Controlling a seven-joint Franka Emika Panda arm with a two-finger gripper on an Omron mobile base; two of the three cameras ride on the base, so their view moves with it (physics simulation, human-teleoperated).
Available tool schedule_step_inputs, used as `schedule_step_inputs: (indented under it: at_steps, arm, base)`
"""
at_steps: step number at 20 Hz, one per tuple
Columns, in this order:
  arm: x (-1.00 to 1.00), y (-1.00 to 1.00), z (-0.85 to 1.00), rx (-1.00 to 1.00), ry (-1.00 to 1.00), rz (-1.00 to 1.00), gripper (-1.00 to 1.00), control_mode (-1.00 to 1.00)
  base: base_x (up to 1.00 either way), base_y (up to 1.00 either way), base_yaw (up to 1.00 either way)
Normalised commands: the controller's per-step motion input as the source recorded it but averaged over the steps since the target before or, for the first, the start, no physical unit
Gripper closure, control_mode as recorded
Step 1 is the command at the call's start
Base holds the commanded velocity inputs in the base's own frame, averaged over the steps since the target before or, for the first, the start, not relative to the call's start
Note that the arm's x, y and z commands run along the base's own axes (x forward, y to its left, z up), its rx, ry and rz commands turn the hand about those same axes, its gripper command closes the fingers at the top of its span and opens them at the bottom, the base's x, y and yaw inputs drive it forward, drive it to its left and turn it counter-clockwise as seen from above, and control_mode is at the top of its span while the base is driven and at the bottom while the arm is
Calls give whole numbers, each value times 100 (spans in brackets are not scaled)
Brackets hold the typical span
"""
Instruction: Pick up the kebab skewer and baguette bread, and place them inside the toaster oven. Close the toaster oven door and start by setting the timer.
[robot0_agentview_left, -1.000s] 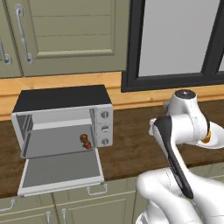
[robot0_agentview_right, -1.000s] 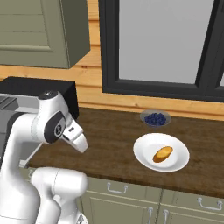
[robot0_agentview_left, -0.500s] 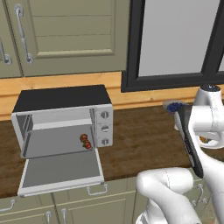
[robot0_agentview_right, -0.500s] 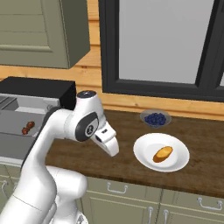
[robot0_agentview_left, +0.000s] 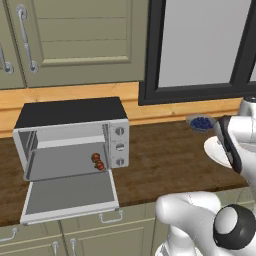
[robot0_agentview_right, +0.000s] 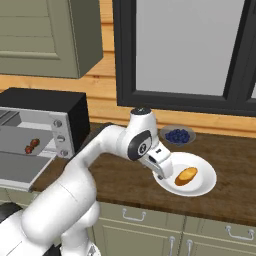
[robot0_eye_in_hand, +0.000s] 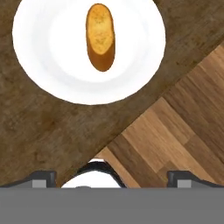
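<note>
The toaster oven (robot0_agentview_left: 70, 114) stands at the counter's left with its door (robot0_agentview_left: 70, 196) dropped open. The kebab skewer (robot0_agentview_left: 98, 161) lies inside it, near the right wall, also visible from the right (robot0_agentview_right: 31, 146). The golden baguette bread (robot0_agentview_right: 186, 176) rests on a white plate (robot0_agentview_right: 202, 189) at the right. My gripper (robot0_agentview_right: 161, 173) hovers over the plate's left rim, apart from the bread. In the hand view the baguette (robot0_eye_in_hand: 100, 37) lies on the plate (robot0_eye_in_hand: 43, 65) far ahead of my open gripper (robot0_eye_in_hand: 111, 177), whose fingers hold nothing.
A small bowl of dark blue berries (robot0_agentview_right: 177, 135) sits just behind the plate, under the window. The counter's front edge runs close to the plate, with wooden floor (robot0_eye_in_hand: 175, 131) below. Cabinets hang above the oven.
The arm has swung right, from beside the oven across the counter to the plate's edge. The gripper stayed open and empty. The skewer and baguette have not moved.
</note>
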Motion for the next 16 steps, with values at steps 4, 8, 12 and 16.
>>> schedule_step_inputs:
  at_steps: [4,8,12,16]
  arm:
    - [28,-89,-34,0,2,-1,-100,-100]
    - [26,-64,-43,0,0,0,-100,-100]
    - [44,-8,-34,3,0,0,-100,-100]
    - [47,0,-25,7,0,0,-100,-100]
  base:
    - [0,0,0]
    - [0,0,0]
    - [0,0,0]
    - [0,0,0]
